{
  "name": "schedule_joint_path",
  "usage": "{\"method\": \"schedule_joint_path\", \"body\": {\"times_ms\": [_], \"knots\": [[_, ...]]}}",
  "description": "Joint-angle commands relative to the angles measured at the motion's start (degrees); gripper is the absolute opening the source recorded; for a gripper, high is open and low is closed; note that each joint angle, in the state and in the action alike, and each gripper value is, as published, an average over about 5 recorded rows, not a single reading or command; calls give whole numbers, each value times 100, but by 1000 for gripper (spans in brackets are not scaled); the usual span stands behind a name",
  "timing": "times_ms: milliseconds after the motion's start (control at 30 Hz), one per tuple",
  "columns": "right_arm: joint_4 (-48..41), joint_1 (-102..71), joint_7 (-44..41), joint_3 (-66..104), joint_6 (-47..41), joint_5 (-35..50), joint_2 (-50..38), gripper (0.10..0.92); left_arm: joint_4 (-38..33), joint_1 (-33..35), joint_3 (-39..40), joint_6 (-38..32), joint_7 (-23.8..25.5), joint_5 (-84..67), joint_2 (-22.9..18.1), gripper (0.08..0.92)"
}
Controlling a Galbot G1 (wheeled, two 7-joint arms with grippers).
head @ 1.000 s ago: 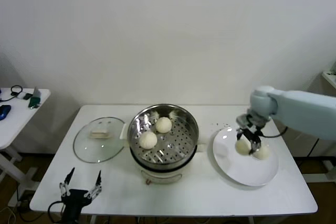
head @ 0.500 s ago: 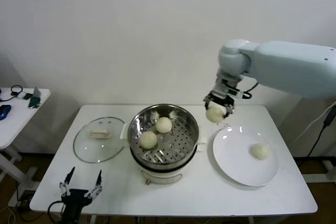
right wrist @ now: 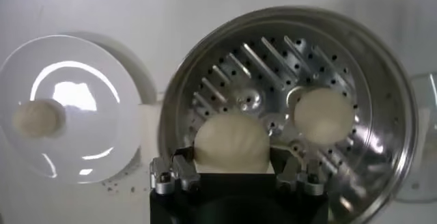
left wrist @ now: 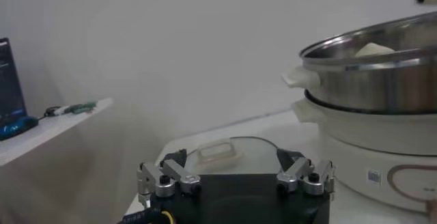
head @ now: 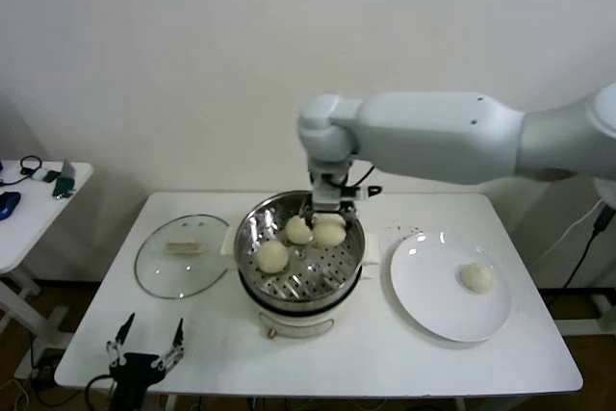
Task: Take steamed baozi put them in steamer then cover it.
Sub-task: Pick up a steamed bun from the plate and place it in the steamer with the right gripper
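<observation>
Worktop (head: 318, 353) edge comes nearest, and just off its front left corner the left pincer (head: 145, 346) hangs parked, its fingers spread wide with nothing between them. In its own wrist view the left pincer's fingers (left wrist: 167, 177) frame the cover (left wrist: 225, 151) lying flat ahead.

Farther in, the cover (head: 182, 254) rests on the worktop left of the steamer (head: 300, 281), glass side down and cream handle up, close beside the pot's rim. To the right of the steamer a white plate (head: 449, 286) carries one steamed baozi (head: 476, 278) near its right half.

The steamer stands at the middle of the worktop. On its perforated tray lie two buns: one toward the front left (head: 272, 256), another behind it (head: 298, 229). Just beside that rear bun, the right pincer (head: 328, 225) reaches down into the pot from the back, pinching a third bun (head: 329, 232) between its fingers. In the right wrist view this held bun (right wrist: 232, 143) sits between the two fingers (right wrist: 174, 174), low over the tray; whether it touches the tray cannot be told.
</observation>
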Motion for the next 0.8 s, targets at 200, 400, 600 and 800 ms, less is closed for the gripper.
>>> {"method": "schedule_joint_path", "body": {"times_ms": [200, 400, 600, 800], "knots": [[-315, -972, -80, 52, 319, -329, 909, 721, 90, -8, -31, 2, 6, -85, 81, 823], [-319, -976, -99, 45, 317, -324, 868, 721, 166, -9, -28, -30, 4, -93, 72, 823], [-230, -948, -107, 62, 160, -325, 750, 733, 191, -29, -25, -27, 5, -91, 66, 823], [-183, -808, -205, 141, 88, -225, 631, 816, 216, -45, -14, -30, 4, -80, 55, 823]]}}
